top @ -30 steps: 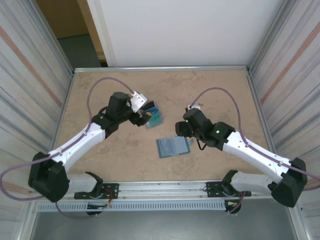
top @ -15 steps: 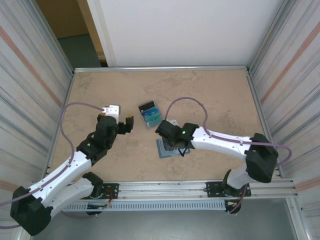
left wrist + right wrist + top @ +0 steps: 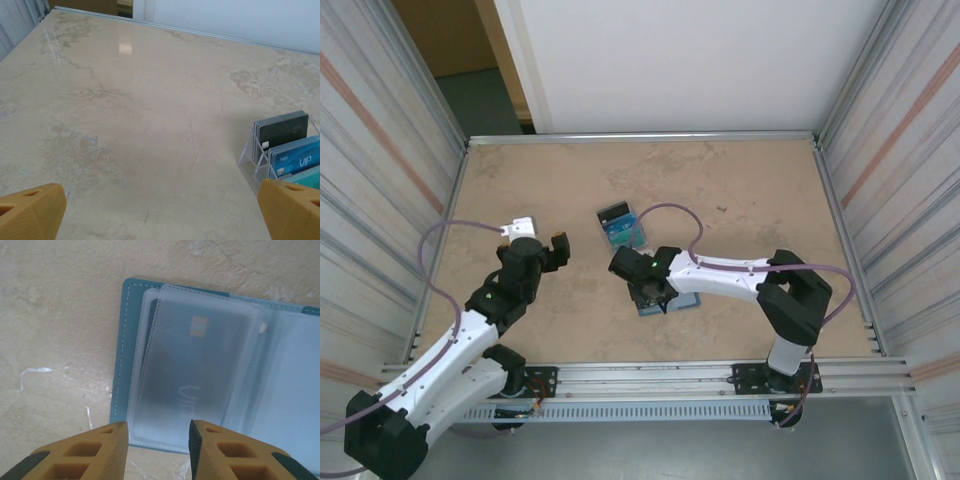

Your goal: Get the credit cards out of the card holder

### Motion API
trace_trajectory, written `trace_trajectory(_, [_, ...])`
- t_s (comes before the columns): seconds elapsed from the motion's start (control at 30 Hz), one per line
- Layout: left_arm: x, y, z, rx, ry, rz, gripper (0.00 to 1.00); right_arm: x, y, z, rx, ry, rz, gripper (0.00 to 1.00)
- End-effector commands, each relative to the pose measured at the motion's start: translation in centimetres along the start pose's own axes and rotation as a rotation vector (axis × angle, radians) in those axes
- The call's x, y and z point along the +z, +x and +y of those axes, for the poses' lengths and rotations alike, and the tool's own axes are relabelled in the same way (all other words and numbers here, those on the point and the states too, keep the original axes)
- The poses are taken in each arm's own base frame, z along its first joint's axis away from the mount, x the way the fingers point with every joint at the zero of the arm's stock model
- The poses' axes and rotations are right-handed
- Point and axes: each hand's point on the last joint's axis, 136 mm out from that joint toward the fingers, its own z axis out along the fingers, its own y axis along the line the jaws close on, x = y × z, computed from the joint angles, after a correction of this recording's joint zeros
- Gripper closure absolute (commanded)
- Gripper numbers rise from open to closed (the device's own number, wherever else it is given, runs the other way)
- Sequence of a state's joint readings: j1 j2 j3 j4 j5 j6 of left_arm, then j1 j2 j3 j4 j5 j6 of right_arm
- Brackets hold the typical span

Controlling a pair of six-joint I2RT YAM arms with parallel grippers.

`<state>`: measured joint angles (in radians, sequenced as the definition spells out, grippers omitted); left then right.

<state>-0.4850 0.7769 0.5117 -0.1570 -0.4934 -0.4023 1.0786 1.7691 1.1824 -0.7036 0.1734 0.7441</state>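
Your right gripper (image 3: 158, 440) hung over the near edge of the small teal-blue bifold card holder (image 3: 131, 340), which lay opened flat on the beige marble-patterned table (image 3: 125, 125), in front of the right arm. The orange jaws stood partly apart, with a narrow gap and nothing clamped between them. Just beyond the tips lay a clear plastic sleeve (image 3: 145, 390) with a dark blue plastic credit card (image 3: 195, 375) tucked inside. By my reading you were reaching for that card, with the grip not yet made. Your left gripper (image 3: 160, 210) was wide open and empty, well apart from the card holder. It faced a clear acrylic stand (image 3: 248, 152) holding a black card (image 3: 282, 127) and a blue card (image 3: 300, 157) upright, with a teal one partly hidden behind a finger. I could not tell which edge of the sleeve was open. The next move probably called for pinching the card alone. The thin sleeve looked likely to lift with it and the card holder could slide, so your left gripper might have had to pin it.
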Motion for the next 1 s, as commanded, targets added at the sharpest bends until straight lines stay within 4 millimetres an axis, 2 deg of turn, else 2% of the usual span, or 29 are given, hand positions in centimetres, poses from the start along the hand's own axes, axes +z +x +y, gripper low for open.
trace_trajectory(0.0, [-0.2, 0.1, 0.4, -0.032, -0.004, -0.003, 0.01, 0.4, -0.3, 0.2, 0.007, -0.004, 0.017, 0.6])
trace_trajectory(0.3, [0.1, 0.5, 0.1, -0.023, 0.012, 0.017, 0.02, 1.5, 0.1, 0.1, 0.011, -0.003, 0.039, 0.5])
trace_trajectory(0.97, [0.3, 0.5, -0.3, -0.023, 0.033, 0.029, 0.01, 3.3, 1.3, -1.5, 0.038, 0.042, 0.072, 0.56])
